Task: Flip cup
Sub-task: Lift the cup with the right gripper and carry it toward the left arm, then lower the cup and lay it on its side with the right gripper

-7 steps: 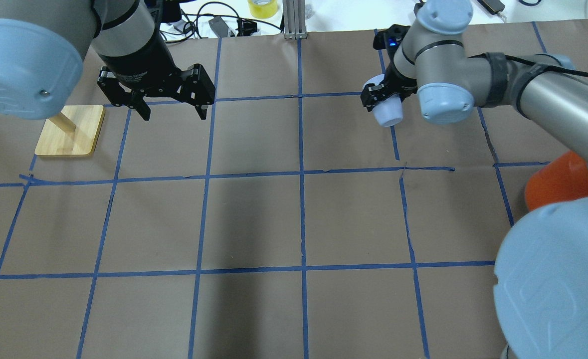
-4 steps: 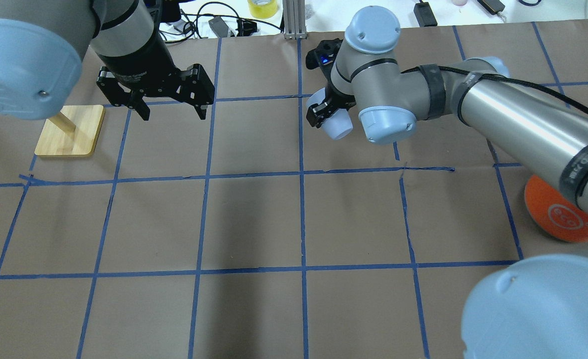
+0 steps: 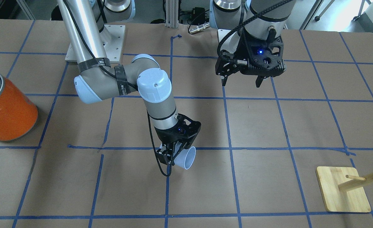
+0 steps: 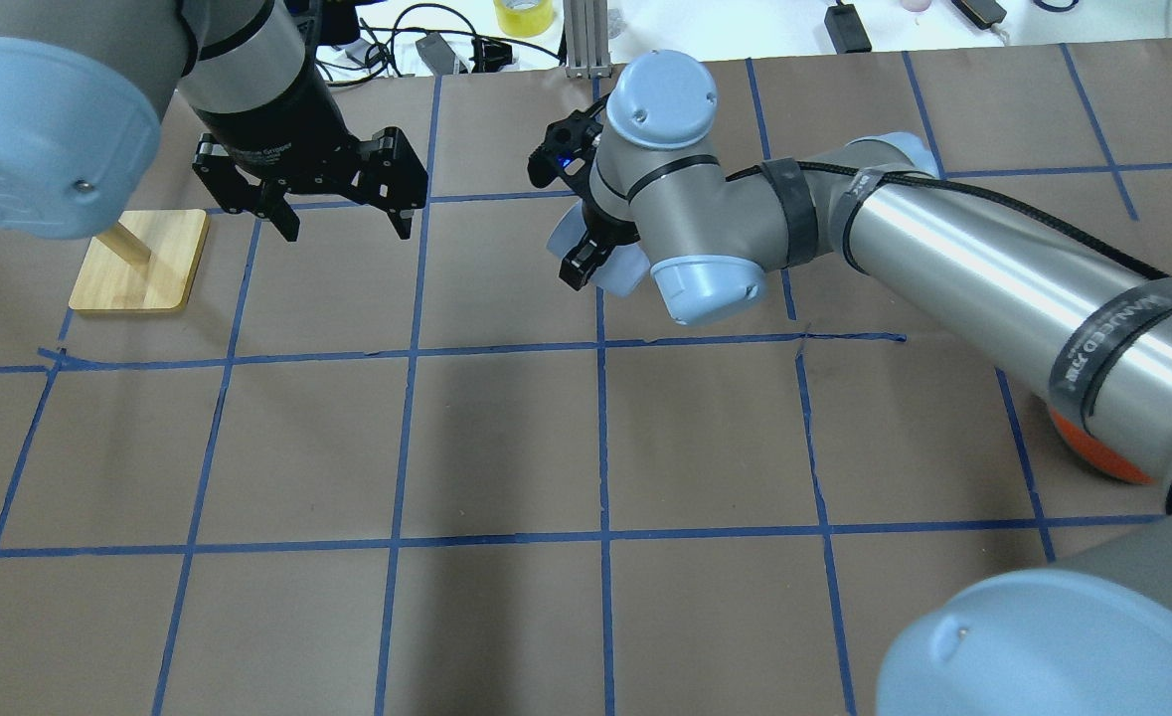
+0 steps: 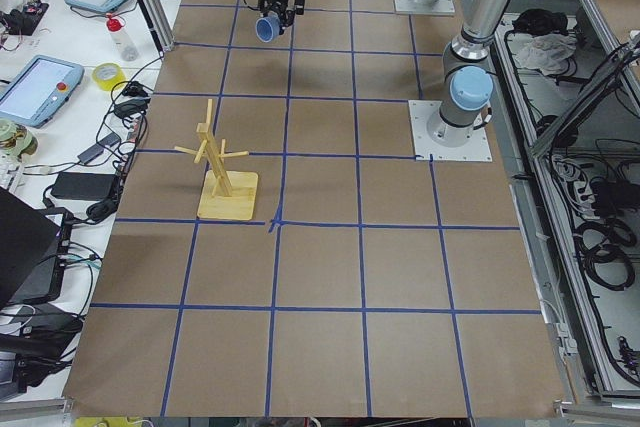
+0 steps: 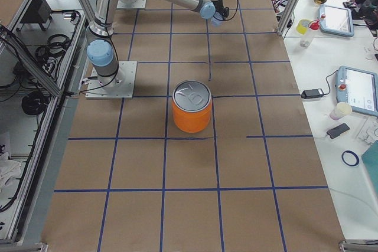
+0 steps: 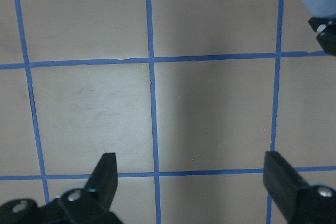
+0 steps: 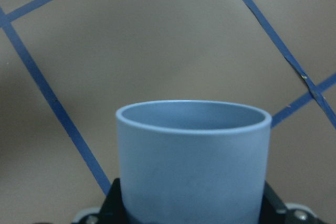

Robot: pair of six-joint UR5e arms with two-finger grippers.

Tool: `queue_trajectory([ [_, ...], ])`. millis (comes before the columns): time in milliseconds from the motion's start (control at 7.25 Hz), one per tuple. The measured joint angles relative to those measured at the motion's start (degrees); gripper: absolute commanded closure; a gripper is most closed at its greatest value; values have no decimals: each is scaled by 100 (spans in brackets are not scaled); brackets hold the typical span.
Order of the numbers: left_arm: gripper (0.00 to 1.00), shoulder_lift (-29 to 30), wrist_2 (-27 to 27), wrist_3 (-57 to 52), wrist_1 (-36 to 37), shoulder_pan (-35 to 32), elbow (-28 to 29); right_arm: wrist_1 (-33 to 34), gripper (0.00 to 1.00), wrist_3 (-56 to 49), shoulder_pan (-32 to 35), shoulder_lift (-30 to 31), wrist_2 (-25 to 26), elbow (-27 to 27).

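Cup (image 3: 186, 159) sits tipped sideways just below centre in the front-facing view, mouth toward the right, pinched by the right gripper (image 3: 170, 158). Overhead view has the left gripper (image 4: 347, 231) upper left, fingers spread wide. Right wrist view: cup fills the bottom middle.

The desk (image 4: 506, 447) before you is covered in brown paper, divided into squares by blue tape lines (image 4: 603, 447). An orange canister (image 6: 191, 110) with a silver lid stands upright toward one end. A wooden peg stand (image 5: 222, 175) on a square base stands toward the other, well apart. A yellow tape roll (image 4: 524, 15) lies beyond the paper's far edge.
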State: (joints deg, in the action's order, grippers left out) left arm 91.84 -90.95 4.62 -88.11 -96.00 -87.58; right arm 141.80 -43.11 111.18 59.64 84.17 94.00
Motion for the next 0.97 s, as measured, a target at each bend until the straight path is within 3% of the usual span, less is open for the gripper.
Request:
queue_trajectory([
  [414, 0, -21, -44, -53, -17, 55, -2, -38, 45, -1606, 242, -239, 271, 8],
  [966, 0, -22, -24, -50, -21, 63, -17, -220, 45, -2310, 270, -379, 296, -57],
])
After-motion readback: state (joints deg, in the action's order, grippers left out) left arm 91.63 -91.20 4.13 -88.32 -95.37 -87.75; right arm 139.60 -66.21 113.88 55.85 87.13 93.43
